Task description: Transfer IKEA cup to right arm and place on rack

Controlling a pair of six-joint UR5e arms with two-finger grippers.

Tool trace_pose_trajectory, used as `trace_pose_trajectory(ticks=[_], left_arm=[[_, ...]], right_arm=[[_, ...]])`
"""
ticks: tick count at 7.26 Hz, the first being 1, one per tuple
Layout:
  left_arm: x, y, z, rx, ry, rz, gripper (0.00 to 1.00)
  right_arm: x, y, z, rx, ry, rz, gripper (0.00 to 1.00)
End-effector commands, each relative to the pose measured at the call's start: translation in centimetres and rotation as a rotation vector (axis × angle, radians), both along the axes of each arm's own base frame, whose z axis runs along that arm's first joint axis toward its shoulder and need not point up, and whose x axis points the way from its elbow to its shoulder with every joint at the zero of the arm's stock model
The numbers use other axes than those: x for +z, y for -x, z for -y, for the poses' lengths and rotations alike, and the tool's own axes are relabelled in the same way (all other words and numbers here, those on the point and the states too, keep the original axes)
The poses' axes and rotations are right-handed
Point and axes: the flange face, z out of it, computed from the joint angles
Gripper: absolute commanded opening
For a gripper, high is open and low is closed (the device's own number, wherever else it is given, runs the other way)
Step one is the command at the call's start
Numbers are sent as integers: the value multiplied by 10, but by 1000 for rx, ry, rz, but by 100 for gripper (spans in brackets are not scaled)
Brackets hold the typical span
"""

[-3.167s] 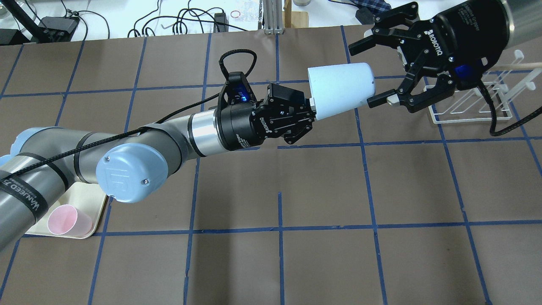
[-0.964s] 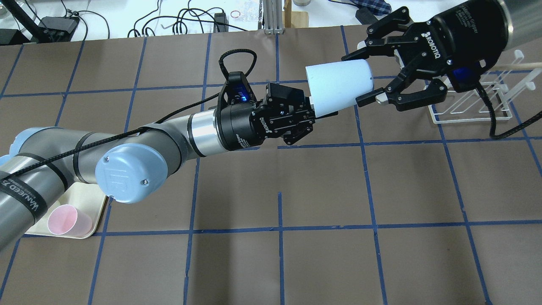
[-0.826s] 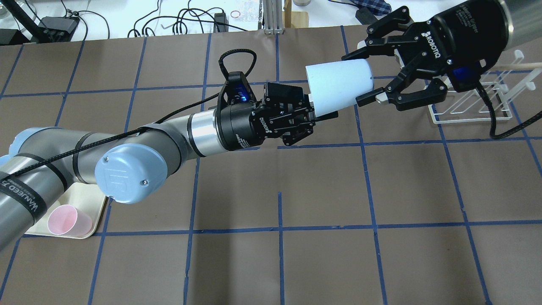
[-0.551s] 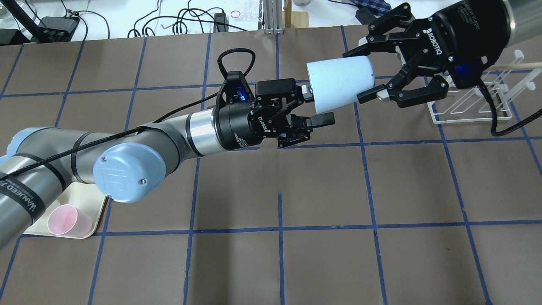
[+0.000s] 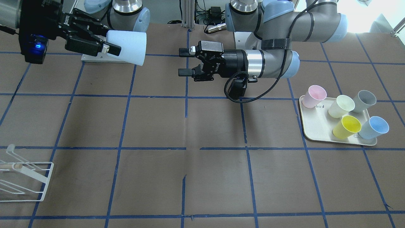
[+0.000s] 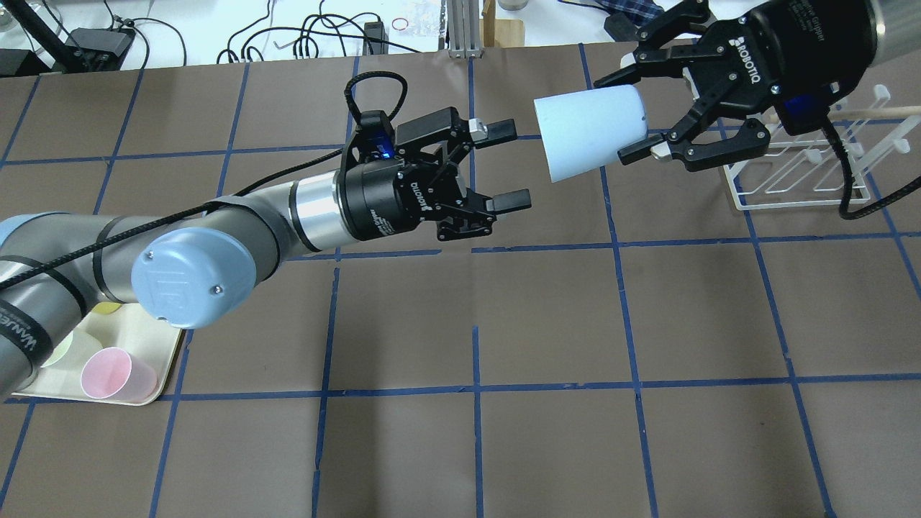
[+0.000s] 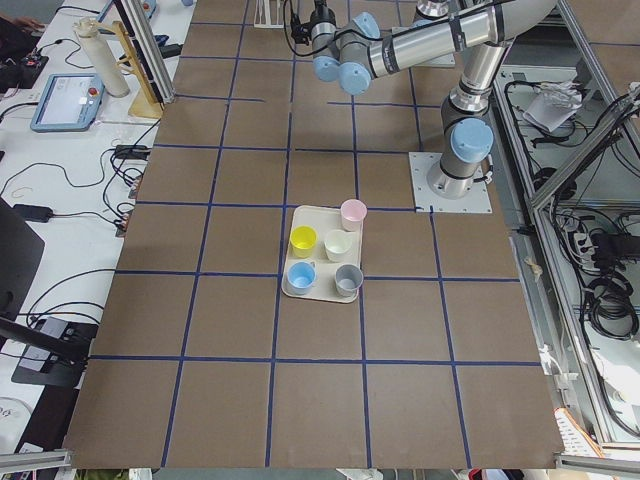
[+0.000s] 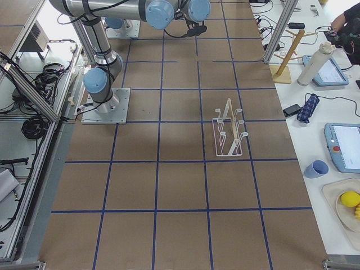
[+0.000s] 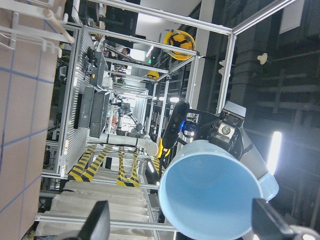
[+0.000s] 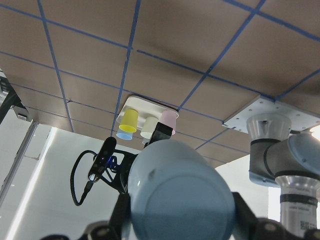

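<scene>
Left end effector (image 6: 509,164) has released and pulled back since a second ago, fingers spread, empty. We see right end effector (image 6: 627,113) clamping the IKEA cup (image 6: 586,133) midair by its base. Handover done; placing on the rack (image 6: 791,180) remains.

Worktop: brown sheets (image 6: 403,446) spread out in front of me, ruled into big squares by blue tape (image 6: 475,388).
Far bench: a white bench (image 6: 201,39) across from me, strewn with black cables (image 6: 309,32).
Right-hand bench: a white top (image 8: 320,129) across from me, toward the right, carrying a tablet (image 8: 344,147), a blue mug (image 8: 316,168) and a folded umbrella (image 8: 306,107).
Frame: aluminium posts (image 8: 279,31) rise at the worktop's edge.
Floor: grey (image 7: 600,400), with coils of black cable (image 7: 600,290) behind me.
Hall: dark, with metal framing (image 9: 230,75), yellow-and-black hazard stripes (image 9: 85,167) and a bright strip light (image 9: 274,150).
</scene>
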Motion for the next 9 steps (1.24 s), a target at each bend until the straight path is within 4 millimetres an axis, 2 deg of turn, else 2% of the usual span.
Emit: trace_pose_trajectory(ticks=[1, 3, 4, 5, 6, 7, 8, 9], left_arm=[[-16, -35, 3, -121, 90, 251, 100], [-48, -54, 9, -249, 107, 508, 100], [-51, -68, 17, -268, 122, 663, 100], [-59, -90, 25, -289, 155, 850, 100], [-49, -97, 30, -241, 152, 946, 100], [-33, -105, 42, -215, 133, 1145, 100], [-15, -96, 55, -223, 127, 1260, 100], [19, -82, 59, -245, 176, 1399, 100]], right_arm=[[2, 20, 7, 98, 160, -187, 58], [-4, 41, 14, 279, 304, -392, 58], [-9, 51, 17, 359, 348, -490, 57], [-9, 60, 24, 418, 420, -571, 57], [-23, 74, 34, 527, 420, -658, 56], [-32, 85, 42, 641, 451, -707, 55], [-45, 97, 57, 742, 490, -746, 54], [-61, 111, 73, 799, 497, -790, 53]])
